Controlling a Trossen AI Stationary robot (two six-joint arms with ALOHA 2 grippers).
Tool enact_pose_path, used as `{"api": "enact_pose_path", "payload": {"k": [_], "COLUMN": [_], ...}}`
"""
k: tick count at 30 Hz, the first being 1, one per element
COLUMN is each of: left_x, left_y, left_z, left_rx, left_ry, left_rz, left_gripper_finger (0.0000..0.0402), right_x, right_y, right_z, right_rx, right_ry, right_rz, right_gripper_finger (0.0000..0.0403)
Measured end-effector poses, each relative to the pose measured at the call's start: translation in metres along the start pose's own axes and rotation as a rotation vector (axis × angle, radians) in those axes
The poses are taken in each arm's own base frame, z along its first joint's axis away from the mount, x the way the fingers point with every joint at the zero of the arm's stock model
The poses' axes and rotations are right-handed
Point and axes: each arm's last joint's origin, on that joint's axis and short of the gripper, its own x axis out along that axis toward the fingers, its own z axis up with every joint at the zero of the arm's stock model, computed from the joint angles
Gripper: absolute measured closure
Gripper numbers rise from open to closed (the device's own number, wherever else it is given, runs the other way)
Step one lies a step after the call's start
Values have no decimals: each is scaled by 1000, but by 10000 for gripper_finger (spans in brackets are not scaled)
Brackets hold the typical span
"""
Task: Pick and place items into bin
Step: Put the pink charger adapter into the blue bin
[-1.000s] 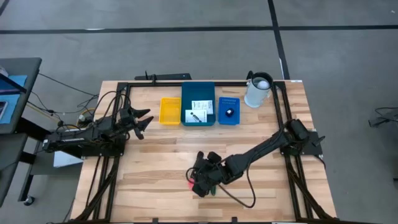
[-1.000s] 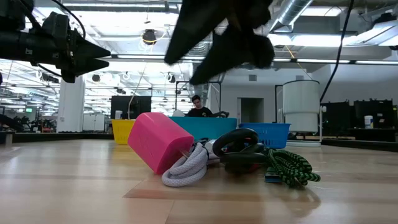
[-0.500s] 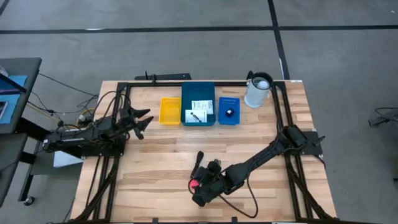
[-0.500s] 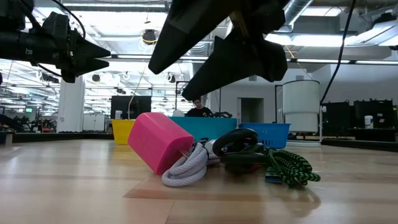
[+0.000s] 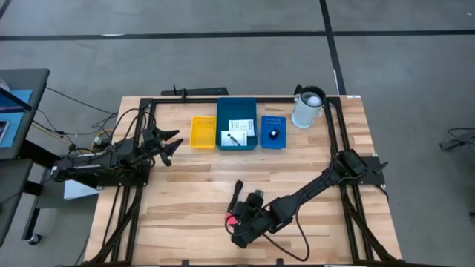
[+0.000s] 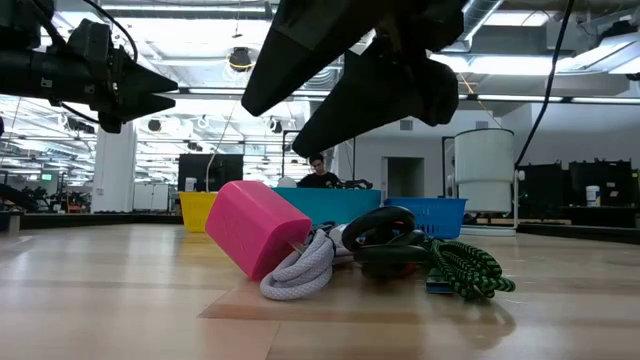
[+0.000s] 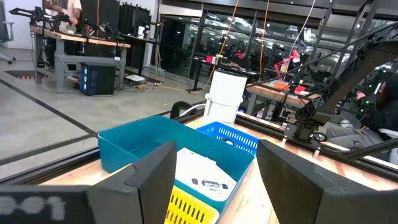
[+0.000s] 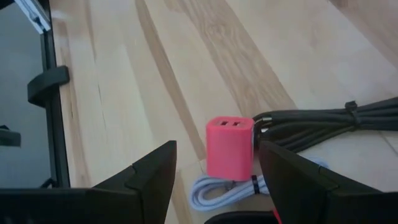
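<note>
Since a second ago, we see from above the right pincer [image 5: 239, 231] moved nearer over the pink-red piece [image 5: 231, 219]; cards [image 5: 234, 139] already lie in the teal bin [image 5: 237, 111]; low view shows the pink block tilted against cables [image 6: 400, 250]; wrist views show both pincers part open, empty; left pincer [image 5: 171, 144] waits.

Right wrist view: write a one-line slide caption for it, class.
Open right gripper hovers over a pink USB charger beside coiled white and black cables on the wooden table.

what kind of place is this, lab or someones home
Most likely a robotics lab or workshop, not a home: exposed ceiling ducts, workbenches loaded with equipment, and a bare concrete floor around the wooden table.
</note>
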Motion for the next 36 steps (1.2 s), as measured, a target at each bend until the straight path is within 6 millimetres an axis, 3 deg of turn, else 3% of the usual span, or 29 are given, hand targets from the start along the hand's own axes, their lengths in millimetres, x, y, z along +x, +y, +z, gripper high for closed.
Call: {"api": "enact_pose_path", "payload": {"k": [16,27,36], "left_x": [0,0,0], "left_y": [0,0,0], "left_z": [0,0,0], "left_rx": [0,0,0], "left_ry": [0,0,0], "left_rz": [0,0,0], "left_gripper_finger": [189,189,189], "right_x": [-19,4,6], "right_y": [9,8,7], "right_z": [19,9,7], "right_rx": [-54,-47,-47], "right_ry": [34,47,59], "right_rz": [-34,-53,-60], "right_gripper_finger": [178,178,178]}}
